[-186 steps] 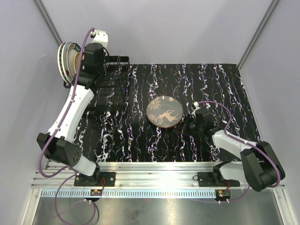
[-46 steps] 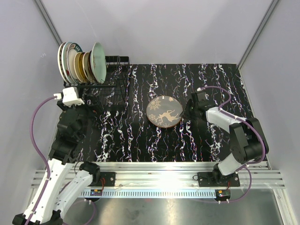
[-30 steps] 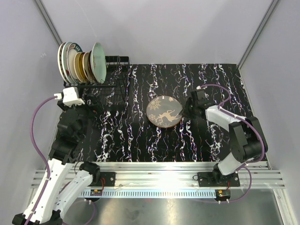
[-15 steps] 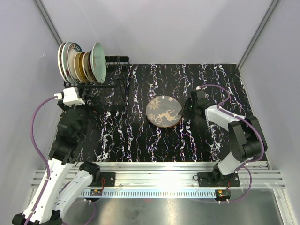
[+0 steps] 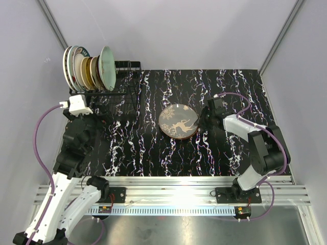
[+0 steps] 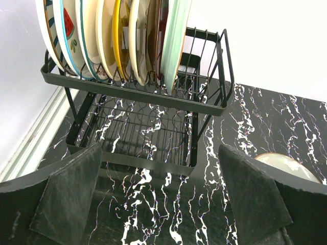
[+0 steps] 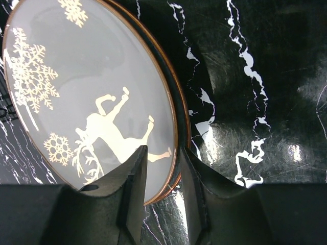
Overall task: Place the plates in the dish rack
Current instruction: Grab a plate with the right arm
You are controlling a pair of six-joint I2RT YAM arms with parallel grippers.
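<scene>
Black marbled tabletop (image 5: 148,153), pale walls (image 5: 179,35); left end effector (image 6: 159,171) wide, right end effector (image 7: 162,166) part open around deer plate's rim.

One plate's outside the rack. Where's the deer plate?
In the top view, the deer plate lies in the middle of the table, right of the rack, its rim between the right gripper's fingers.

The deer plate (image 7: 92,102) is smooth, glossy glazed ware that mirrors the light. So are the plates (image 6: 171,46) in the dish rack (image 6: 138,94), which is black coated metal wire with a dull sheen. The tabletop (image 7: 265,76) is shiny marbled black. The left gripper (image 6: 159,153) has matt, grainy dark pads (image 6: 71,194).
</scene>
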